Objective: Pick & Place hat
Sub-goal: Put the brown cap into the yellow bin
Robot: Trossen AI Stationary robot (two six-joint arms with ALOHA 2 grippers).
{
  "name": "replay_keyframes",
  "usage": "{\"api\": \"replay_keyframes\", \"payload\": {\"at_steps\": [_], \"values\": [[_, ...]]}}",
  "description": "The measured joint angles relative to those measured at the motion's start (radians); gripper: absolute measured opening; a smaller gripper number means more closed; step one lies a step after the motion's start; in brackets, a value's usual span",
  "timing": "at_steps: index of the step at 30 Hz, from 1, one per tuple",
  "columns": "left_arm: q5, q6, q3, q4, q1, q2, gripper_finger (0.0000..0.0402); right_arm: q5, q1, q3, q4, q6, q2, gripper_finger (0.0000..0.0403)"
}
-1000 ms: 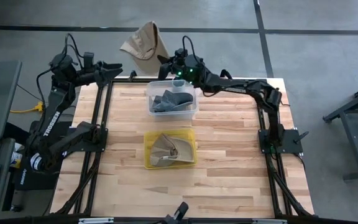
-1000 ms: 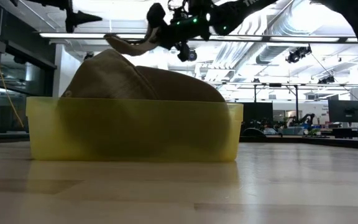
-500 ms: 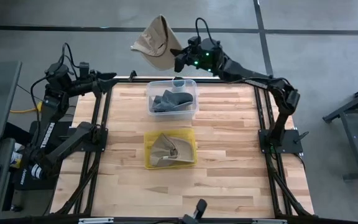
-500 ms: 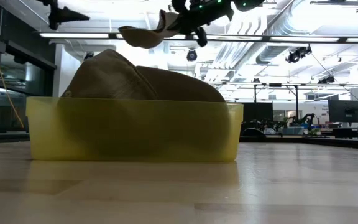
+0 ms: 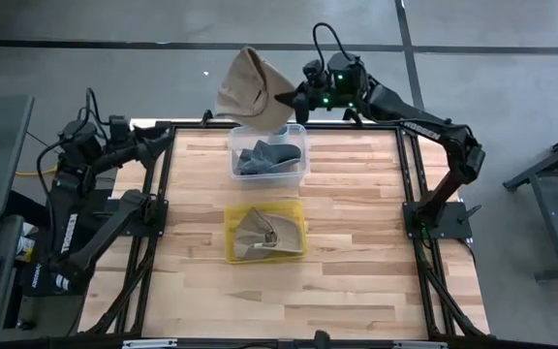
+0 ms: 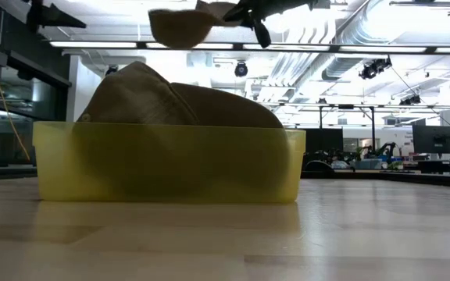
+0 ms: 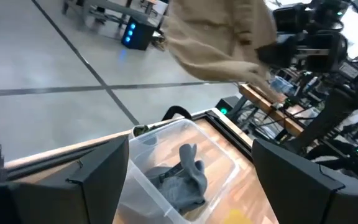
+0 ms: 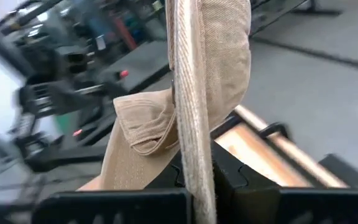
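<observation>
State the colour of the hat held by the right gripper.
Tan hat, shown best in the high view.

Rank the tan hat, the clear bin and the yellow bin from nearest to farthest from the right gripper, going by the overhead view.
From the right gripper:
1. Tan hat: pinched in it, hanging over the table's far edge.
2. Clear bin: just below it, holding grey cloth.
3. Yellow bin: mid-table, farthest.

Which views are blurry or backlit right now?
Right wrist view: the background is blurred behind the tan hat. Low view: bright ceiling lights backlight the yellow bin, and the hat shows dark overhead. High view: evenly lit and sharp.
</observation>
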Motion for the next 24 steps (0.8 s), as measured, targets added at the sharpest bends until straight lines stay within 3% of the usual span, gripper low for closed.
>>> {"api": "replay_keyframes", "payload": {"at_steps": [8, 19, 24], "values": [[-0.019, -0.02, 0.0, -0.086, 0.0, -0.078, 0.0317, -0.171, 0.009, 0.0, -0.061, 0.042, -0.007, 0.0005], [-0.077, -0.024, -0.001, -0.189, 0.0, -0.129, 0.0317, -0.251, 0.061, 0.0, -0.224, 0.01, -0.008, 0.0005], [-0.077, -0.024, -0.001, -0.21, 0.0, -0.129, 0.0317, -0.263, 0.109, 0.0, -0.38, -0.03, -0.008, 0.0005]]}}
